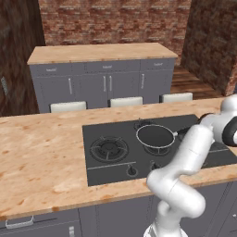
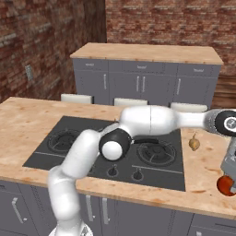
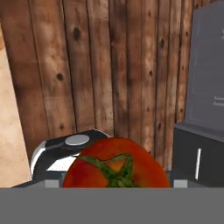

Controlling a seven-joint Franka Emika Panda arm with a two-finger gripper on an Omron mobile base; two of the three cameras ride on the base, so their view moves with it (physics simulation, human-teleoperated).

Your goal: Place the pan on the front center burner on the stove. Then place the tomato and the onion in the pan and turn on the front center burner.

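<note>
A pale wooden desk (image 1: pixel 41 152) fills the lower half of the left base view, with the black stove (image 1: pixel 106 134) set into it at centre. Behind it, across the upper part of the frame, runs a second wood-topped unit with grey cabinets (image 1: pixel 102 83), three white stool tops (image 1: pixel 126 101) line up just below it, and red-brown brick wall (image 1: pixel 111 21) closes the top of the picture. Plank floor shows at the upper right.

On the stove, the pan (image 1: pixel 155 137) sits right of centre in the left base view, dark inside, silvery rim, resting on a burner there; the white arm crosses in front of its right side. A large ringed burner (image 1: pixel 109 149) lies to the pan's left, and small knobs (image 1: pixel 132 171) sit along the stove's near edge.

Over to the right base view: the onion (image 2: pixel 194 144) lies on the bare desk at the right of the frame, just off the stove's right edge. Lower down, at the far right edge of the frame, there's the tomato (image 2: pixel 226 185), red and glossy, right under the grey end effector (image 2: pixel 229 177), short of the desk's front edge.

In the hand view the tomato (image 3: pixel 117 168) is huge at the bottom centre, green stalk facing the camera, plank floor behind it and a grey cabinet at the right. The end effector's fingers stand wide and the tomato sits between them, so it looks clamped on the tomato, well apart from the pan and to the lower right of the onion.
</note>
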